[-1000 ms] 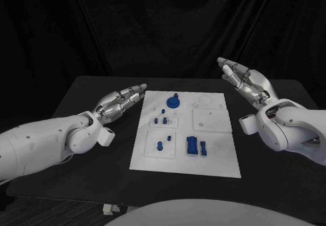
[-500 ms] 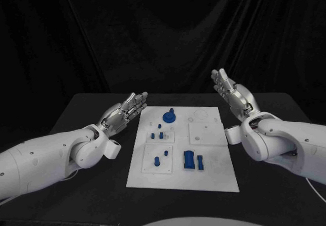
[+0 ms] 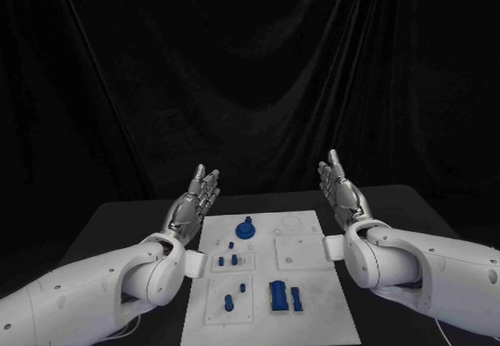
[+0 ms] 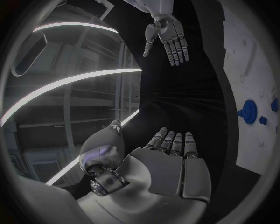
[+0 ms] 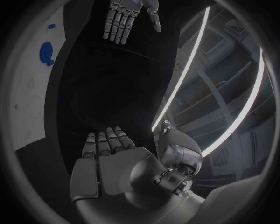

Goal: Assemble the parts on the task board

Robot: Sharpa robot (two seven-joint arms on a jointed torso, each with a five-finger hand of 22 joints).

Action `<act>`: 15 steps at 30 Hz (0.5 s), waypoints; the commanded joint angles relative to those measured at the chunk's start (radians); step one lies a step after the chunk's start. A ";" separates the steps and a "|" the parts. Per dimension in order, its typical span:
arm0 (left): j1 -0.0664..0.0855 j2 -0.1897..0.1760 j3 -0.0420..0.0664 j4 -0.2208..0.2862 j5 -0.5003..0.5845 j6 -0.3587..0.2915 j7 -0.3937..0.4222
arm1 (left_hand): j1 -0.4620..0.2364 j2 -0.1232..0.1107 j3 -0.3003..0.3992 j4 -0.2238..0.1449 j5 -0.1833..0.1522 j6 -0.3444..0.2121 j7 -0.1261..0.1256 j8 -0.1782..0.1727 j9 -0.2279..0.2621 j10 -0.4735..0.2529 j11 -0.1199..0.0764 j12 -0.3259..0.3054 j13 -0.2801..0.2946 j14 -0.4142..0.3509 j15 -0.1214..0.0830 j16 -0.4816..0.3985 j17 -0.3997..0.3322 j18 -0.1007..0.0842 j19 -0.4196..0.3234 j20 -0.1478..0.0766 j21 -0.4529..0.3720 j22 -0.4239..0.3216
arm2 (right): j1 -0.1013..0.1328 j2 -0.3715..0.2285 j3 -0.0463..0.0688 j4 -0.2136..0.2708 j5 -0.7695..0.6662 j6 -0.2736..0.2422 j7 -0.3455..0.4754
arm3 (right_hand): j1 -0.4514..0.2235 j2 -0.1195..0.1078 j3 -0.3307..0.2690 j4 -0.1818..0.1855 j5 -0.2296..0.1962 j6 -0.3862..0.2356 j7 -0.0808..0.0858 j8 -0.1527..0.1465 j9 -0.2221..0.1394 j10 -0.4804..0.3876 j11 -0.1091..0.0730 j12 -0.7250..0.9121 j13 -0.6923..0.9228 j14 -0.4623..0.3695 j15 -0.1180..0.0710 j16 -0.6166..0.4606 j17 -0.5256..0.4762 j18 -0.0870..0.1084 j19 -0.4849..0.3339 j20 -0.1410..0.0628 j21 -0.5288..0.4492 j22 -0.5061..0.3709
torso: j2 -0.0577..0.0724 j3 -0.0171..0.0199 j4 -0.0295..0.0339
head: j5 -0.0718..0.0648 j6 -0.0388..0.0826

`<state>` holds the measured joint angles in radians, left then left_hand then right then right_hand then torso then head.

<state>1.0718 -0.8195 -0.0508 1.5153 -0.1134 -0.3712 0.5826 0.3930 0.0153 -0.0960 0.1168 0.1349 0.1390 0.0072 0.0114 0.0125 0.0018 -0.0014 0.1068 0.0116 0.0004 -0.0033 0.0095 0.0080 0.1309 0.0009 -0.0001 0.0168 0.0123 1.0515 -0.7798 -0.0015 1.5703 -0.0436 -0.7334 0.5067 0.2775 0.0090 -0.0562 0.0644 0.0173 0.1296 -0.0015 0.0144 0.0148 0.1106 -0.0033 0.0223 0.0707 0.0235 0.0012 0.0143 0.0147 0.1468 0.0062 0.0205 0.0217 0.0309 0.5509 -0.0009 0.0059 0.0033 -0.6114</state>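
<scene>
Head view: my left hand [image 3: 194, 199] and my right hand [image 3: 340, 188] are raised above the far end of a black desk [image 3: 120, 223], palms facing each other, fingers straight and close together, holding nothing. Between and below them lies the white task board [image 3: 321, 323], its long axis running from me toward the far edge of the desk. Both hands stand about equally near its far end, one off each long side, with the board lower and nearer to me than either.

On the board sit blue parts: a round part with a knob [image 3: 246, 229] near the far left corner, small pegs [image 3: 227, 260] below it, and taller blocks [image 3: 279, 295] toward the near end. The right half shows one pale plate with no blue pieces on it, and two blue blocks nearer me. Whether the blue pieces sit in their final places, I cannot tell.
</scene>
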 commanded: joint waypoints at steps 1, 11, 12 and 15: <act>-0.008 0.014 0.016 0.022 0.074 -0.244 -0.038 | -0.128 -0.015 0.096 -0.040 -0.043 -0.042 -0.007 -0.011 -0.013 -0.002 0.001 -0.107 -0.012 0.000 0.003 -0.010 -0.008 -0.039 -0.001 0.000 -0.017 -0.012 | -0.002 0.000 0.002 0.000 0.044 -0.037 0.013 | -0.090 -0.009 0.056 -0.064 -0.017 -0.042 0.002 -0.014 -0.015 -0.033 0.003 -0.022 -0.071 -0.024 -0.001 -0.014 -0.015 -0.044 -0.006 -0.020 -0.022 -0.031 | -0.007 0.0009 -0.0059 | -0.003 0.011; -0.021 0.039 0.050 0.054 0.112 -0.395 -0.062 | -0.211 -0.015 0.096 -0.117 -0.060 -0.066 -0.007 -0.011 -0.013 -0.002 0.001 -0.107 -0.012 0.000 0.003 -0.010 -0.008 -0.039 -0.001 0.000 -0.017 -0.012 | -0.002 0.000 0.002 0.000 0.044 -0.037 0.013 | -0.277 -0.009 0.056 -0.064 -0.017 -0.130 0.002 -0.014 -0.015 -0.111 0.003 -0.022 -0.071 -0.024 -0.001 -0.014 -0.015 -0.044 -0.006 -0.020 -0.022 -0.031 | -0.007 0.0009 -0.0059 | -0.003 0.011; -0.022 0.039 0.051 0.055 0.113 -0.398 -0.062 | -0.219 -0.015 0.096 -0.117 -0.063 -0.065 -0.007 -0.011 -0.013 -0.002 0.001 -0.107 -0.012 0.000 0.003 -0.010 -0.008 -0.039 -0.001 0.000 -0.017 -0.012 | -0.002 0.000 0.002 0.000 0.044 -0.037 0.013 | -0.277 -0.009 0.056 -0.064 -0.017 -0.130 0.002 -0.014 -0.015 -0.111 0.003 -0.022 -0.071 -0.024 -0.001 -0.014 -0.015 -0.044 -0.006 -0.020 -0.022 -0.031 | -0.007 0.0009 -0.0059 | -0.003 0.011; -0.022 0.040 0.051 0.055 0.113 -0.399 -0.063 | -0.238 -0.015 0.096 -0.117 -0.135 -0.066 -0.007 -0.011 -0.013 -0.002 0.001 -0.107 -0.012 0.000 0.003 -0.010 -0.008 -0.039 -0.001 0.000 -0.017 -0.012 | -0.002 0.000 0.002 0.000 0.044 -0.037 0.013 | -0.277 -0.009 0.056 -0.064 -0.017 -0.130 0.002 -0.014 -0.015 -0.111 0.003 -0.022 -0.071 -0.024 -0.001 -0.014 -0.015 -0.044 -0.006 -0.020 -0.022 -0.031 | -0.007 0.0009 -0.0059 | -0.003 0.011</act>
<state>1.0514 -0.7815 -0.0013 1.5673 -0.0200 -0.7154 0.5225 0.2134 0.0071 -0.0065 0.0274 0.0607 0.0916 -0.0002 0.0114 0.0124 0.0018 -0.0014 0.0255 0.0114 0.0004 -0.0033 0.0095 0.0078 0.1308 0.0009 -0.0001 0.0168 0.0113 1.0515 -0.7798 -0.0012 1.5696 -0.0039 -0.7545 0.5129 0.0078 0.0053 -0.0013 -0.0013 0.0173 0.0053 0.0022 0.0144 0.0106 0.0086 0.0018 0.0110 0.0052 0.0062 0.0010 0.0143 0.0145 0.1467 0.0031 0.0115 0.0217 0.0101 0.5444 0.0000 0.0002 -0.0002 -0.5999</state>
